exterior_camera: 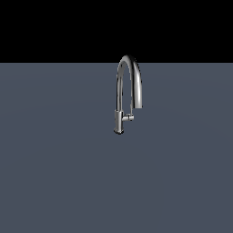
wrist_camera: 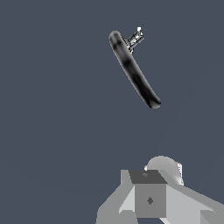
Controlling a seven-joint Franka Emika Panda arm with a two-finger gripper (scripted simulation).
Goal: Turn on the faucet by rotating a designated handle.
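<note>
The faucet (exterior_camera: 119, 91) is a slim chrome gooseneck standing upright on the grey surface, its arched spout curving down toward the exterior view's right. The handle (exterior_camera: 129, 118) is a short chrome stub sticking out of the lower column, also toward the exterior view's right. The wrist view looks down on the faucet (wrist_camera: 133, 70), so the spout reads as a dark curved bar with the handle (wrist_camera: 134, 40) beside one end. My gripper (wrist_camera: 151, 192) shows only as grey blocks at the frame's edge, well apart from the faucet. Its finger gap is not readable. The arm does not appear in the exterior view.
A flat grey-blue surface (exterior_camera: 54, 173) spreads all around the faucet, with a black background behind its far edge. No other objects are visible.
</note>
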